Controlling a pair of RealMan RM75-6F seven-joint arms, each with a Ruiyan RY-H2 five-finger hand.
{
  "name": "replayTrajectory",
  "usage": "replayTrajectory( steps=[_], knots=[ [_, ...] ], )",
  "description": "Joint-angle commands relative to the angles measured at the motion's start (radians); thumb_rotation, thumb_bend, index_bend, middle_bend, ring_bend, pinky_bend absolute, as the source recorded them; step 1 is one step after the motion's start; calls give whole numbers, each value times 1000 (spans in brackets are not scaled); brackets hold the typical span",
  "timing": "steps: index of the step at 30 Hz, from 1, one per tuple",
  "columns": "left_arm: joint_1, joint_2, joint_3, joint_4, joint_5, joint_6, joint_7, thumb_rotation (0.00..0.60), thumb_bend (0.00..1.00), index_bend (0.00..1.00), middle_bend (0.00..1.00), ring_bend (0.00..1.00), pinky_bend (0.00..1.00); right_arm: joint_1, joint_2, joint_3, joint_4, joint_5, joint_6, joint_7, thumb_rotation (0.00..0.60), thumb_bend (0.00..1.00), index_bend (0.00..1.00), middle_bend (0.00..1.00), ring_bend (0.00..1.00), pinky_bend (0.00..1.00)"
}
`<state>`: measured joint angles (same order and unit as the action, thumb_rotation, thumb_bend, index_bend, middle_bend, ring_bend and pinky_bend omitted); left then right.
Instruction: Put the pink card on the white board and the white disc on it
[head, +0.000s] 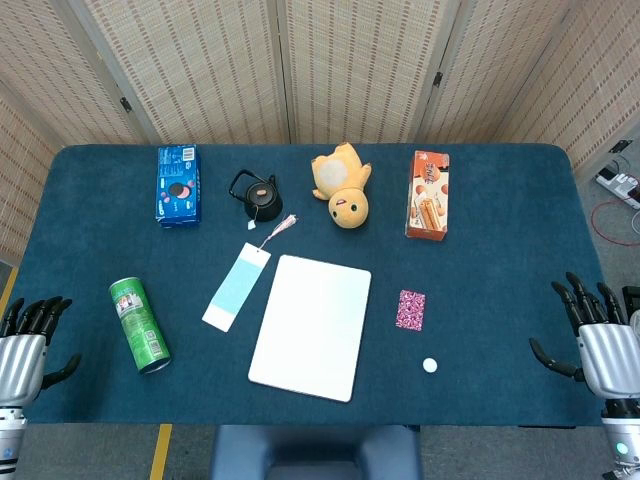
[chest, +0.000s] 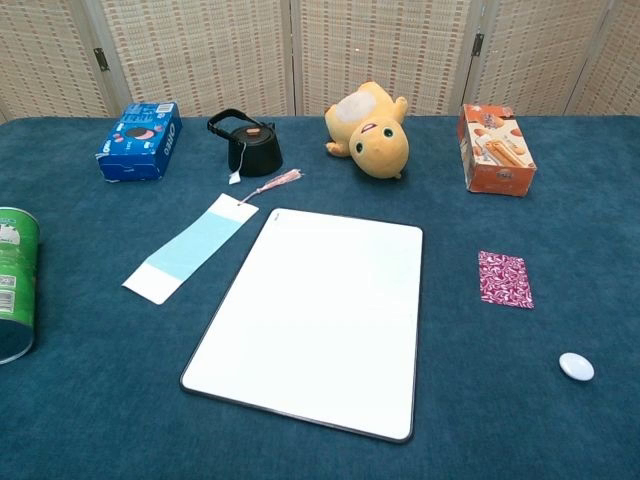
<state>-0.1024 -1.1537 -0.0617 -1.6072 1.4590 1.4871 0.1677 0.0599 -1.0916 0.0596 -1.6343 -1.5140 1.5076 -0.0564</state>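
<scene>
Left hand (head: 22, 352) at front-left corner of bench (head: 500, 300), fingers spread, holding nothing. Green can (head: 138, 325) lying on side nr left edge. Blue bookmark (head: 236, 287) just left of white board (head: 311, 326), which sits centre-front, bare. Pink card (head: 410, 309) flat on bench right of board, apart from it. White disc (head: 430, 365) nr front edge, just in front of card. Right hand (head: 598, 340) at front-right corner, fingers wide, empty.
</scene>
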Motion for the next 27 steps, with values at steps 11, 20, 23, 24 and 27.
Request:
replayTrajectory(
  steps=[11, 20, 23, 24, 27],
  knots=[
    [7, -11, -4, 5, 5, 22, -5, 600, 293, 165, 169, 149, 13, 0, 4, -5, -1, -14, -1, 20, 306, 357, 94, 47, 174, 0],
    [8, -2, -3, -7, 6, 22, 0, 600, 294, 165, 169, 148, 15, 16, 6, -8, 3, -30, -22, 37, 307, 356, 93, 47, 192, 0],
    [9, -2, -4, -7, 6, 24, -1, 600, 293, 165, 169, 148, 15, 32, 6, -7, 2, -40, -41, 31, 306, 356, 93, 49, 197, 0],
    [9, -2, -5, -7, 6, 25, -2, 600, 294, 165, 169, 149, 15, 40, 7, -7, 1, -43, -51, 28, 306, 357, 93, 53, 200, 0],
    [8, -2, -5, -8, 10, 26, -3, 600, 293, 165, 169, 149, 14, 74, 6, -6, -3, -56, -95, 17, 306, 357, 93, 67, 203, 0]
  ],
)
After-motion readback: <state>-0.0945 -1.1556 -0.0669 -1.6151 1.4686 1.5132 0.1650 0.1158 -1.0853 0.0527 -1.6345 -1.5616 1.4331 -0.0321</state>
